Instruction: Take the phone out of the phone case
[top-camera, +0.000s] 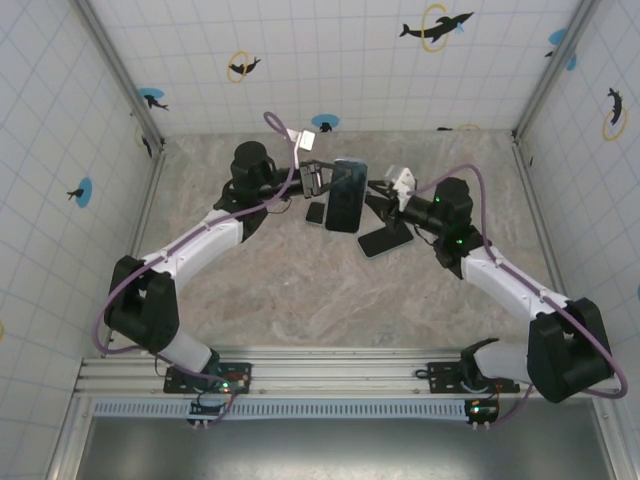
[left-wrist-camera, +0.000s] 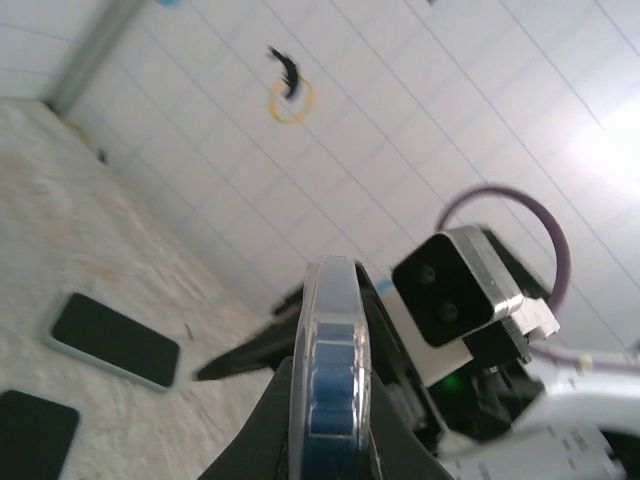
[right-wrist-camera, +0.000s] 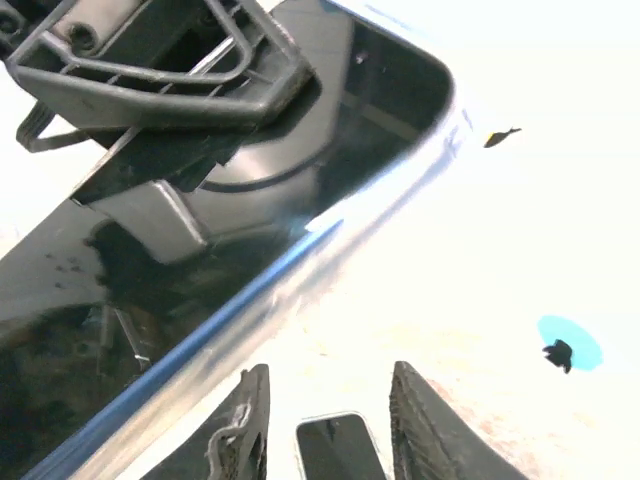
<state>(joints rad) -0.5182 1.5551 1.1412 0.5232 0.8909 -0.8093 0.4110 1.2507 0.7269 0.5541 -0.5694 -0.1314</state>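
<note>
Count: two arms, two grippers, three phones, one clear case.

Left gripper (top-camera: 322, 182) was clamped on the phone (top-camera: 345, 195), held up off the table (top-camera: 300, 290) between the two grippers. The phone sat inside the case (left-wrist-camera: 330, 270); seen edge-on from the left wrist, a clear rim wrapped a blue edge (so not out yet). The left fingers (left-wrist-camera: 270, 435) were cut off by the frame bottom, and the phone's lower end was hidden between them.

Right gripper (right-wrist-camera: 328, 380) had its fingers (right-wrist-camera: 245, 430) apart with nothing between them, just beside the cased phone on the side away from the left gripper. I could not tell if it touched.

Two spare phones lay flat on the table. The first spare phone (top-camera: 315, 212) was just below the left gripper, partly covered by the held phone. The second spare phone (top-camera: 385, 240) was below the right gripper, with its top end under that arm. From the left wrist one spare showed a pale rim and the other was plain black, cut off at the corner. I could not match them to the top view for sure.

Hard to read: in the right wrist view the held phone was huge, cropped at left and bottom, and its glossy face mostly showed reflections and glare. The background was mostly blown out white, with a blue sticker (right-wrist-camera: 570, 345) still showing. The right wrist's camera (left-wrist-camera: 455, 285) and a purple cable (left-wrist-camera: 500, 195) were near the phone.
</note>
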